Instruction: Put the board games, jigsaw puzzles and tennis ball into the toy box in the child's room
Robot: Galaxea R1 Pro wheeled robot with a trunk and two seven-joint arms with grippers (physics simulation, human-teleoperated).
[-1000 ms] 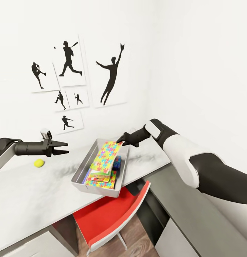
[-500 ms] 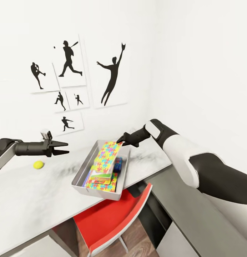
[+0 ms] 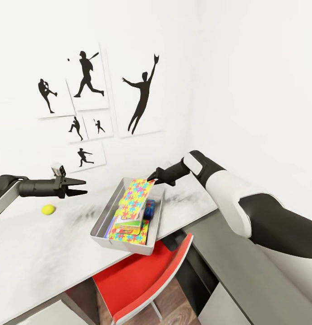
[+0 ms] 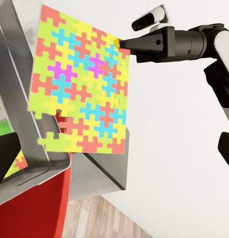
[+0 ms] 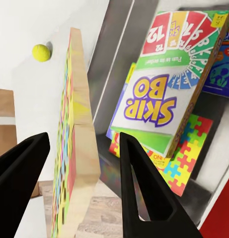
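Multicoloured, the jigsaw puzzle sat pinched at its top corner in my right gripper, tilted over the toy box; in the right wrist view its wooden edge stood between the fingers. Just below the gripper, inside the bin, lay the SKIP-BO box on a second puzzle, with a blue box beside them. Farther off, my left gripper hovered over the table with its fingers wide open and empty. Beyond and below it, the tennis ball rested on the tabletop.
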